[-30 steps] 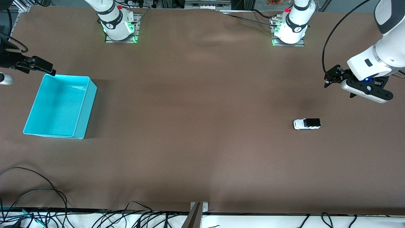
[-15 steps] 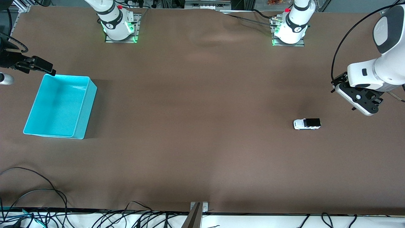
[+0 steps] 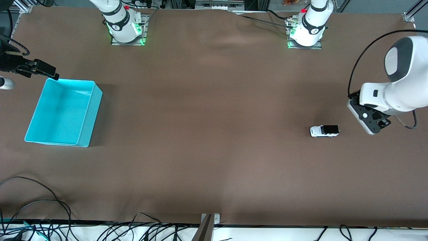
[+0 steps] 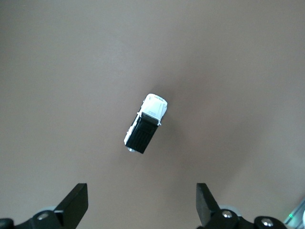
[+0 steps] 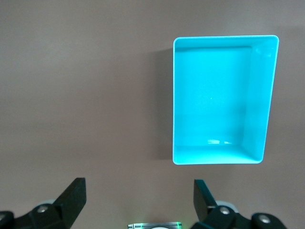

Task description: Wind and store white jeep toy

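Observation:
The white jeep toy (image 3: 324, 131) with its black roof stands on the brown table toward the left arm's end. In the left wrist view the jeep (image 4: 145, 125) lies ahead of the fingers, not between them. My left gripper (image 3: 367, 117) hangs over the table beside the jeep, pointing down, open and empty (image 4: 141, 193). My right gripper (image 3: 36, 68) waits open (image 5: 139, 188) over the table's edge by the turquoise bin (image 3: 92, 113). The bin (image 5: 212, 95) holds nothing.
Both arm bases (image 3: 125, 28) (image 3: 306, 31) stand along the table edge farthest from the front camera. Loose cables (image 3: 40, 201) and a metal bracket (image 3: 209, 222) line the edge nearest to it. The cloth has a wrinkle (image 3: 224, 42) between the bases.
The left arm has swung down over the table toward the jeep, turning its gripper to point downward. The right arm, the jeep and the bin have not moved.

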Controlling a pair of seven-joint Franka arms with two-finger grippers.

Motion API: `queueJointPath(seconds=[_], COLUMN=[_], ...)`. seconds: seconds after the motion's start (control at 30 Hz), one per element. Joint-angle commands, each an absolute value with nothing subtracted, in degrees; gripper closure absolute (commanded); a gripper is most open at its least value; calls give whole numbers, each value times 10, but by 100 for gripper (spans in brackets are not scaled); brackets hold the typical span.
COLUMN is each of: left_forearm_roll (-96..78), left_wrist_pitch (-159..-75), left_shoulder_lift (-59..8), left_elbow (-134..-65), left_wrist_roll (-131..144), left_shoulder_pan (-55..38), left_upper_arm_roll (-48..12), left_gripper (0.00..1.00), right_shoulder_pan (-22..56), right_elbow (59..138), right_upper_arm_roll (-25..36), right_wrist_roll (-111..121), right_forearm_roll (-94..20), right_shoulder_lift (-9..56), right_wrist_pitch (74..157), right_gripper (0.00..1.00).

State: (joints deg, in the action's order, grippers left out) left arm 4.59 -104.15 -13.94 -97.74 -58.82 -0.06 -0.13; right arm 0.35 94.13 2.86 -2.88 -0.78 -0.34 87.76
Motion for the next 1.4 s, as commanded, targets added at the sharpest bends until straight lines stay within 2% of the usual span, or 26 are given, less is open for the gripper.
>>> queueJointPath(seconds=[0.0, 0.47, 0.83, 1.37], left_forearm_roll=[57, 55, 61, 62], left_wrist_pitch=[-1068, -1135, -1212, -1300], left_shoulder_lift=[-187, -244, -245, -272], left_elbow=[-964, -992, -1059, -1094], left_wrist_roll=[-660, -833, -874, -921], left_shoulder_pan=[2, 8, 11, 30], left_upper_arm_roll=[-5, -6, -7, -7], left_gripper=[0, 0, 0, 0], right_shoulder_pan=[4, 4, 4, 4], right_elbow=[935, 935, 935, 935], right_upper_arm_roll=[27, 27, 27, 27], right_wrist_roll=[-24, -24, -24, -24], right_forearm_roll=[-5, -5, -5, -5], right_shoulder_lift=[-6, -6, -6, -6], right_wrist_pitch=[876, 876, 876, 876], right_gripper=[0, 0, 0, 0])
